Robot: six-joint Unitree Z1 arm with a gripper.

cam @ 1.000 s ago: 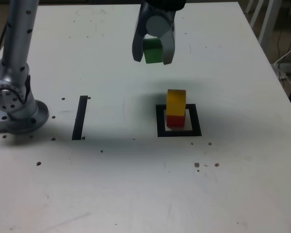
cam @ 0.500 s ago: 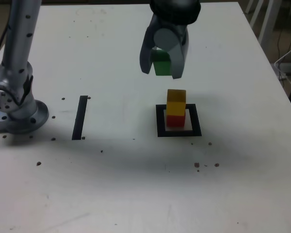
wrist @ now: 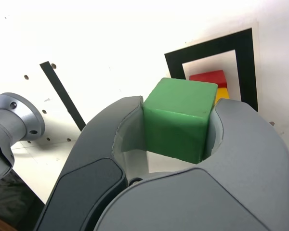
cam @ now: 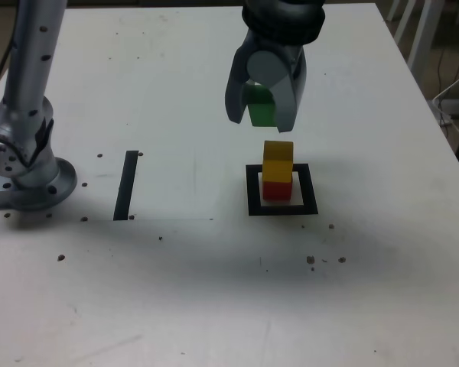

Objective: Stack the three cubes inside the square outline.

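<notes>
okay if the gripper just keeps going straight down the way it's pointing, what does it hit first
Probably the yellow cube, which sits on the red cube in the square outline. The gripper holds the green cube above it, possibly a little behind; depth is unclear.

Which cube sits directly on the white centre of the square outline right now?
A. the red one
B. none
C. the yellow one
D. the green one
A: the red cube rests inside the square outline, the yellow cube on top, the green cube in the gripper.
</notes>
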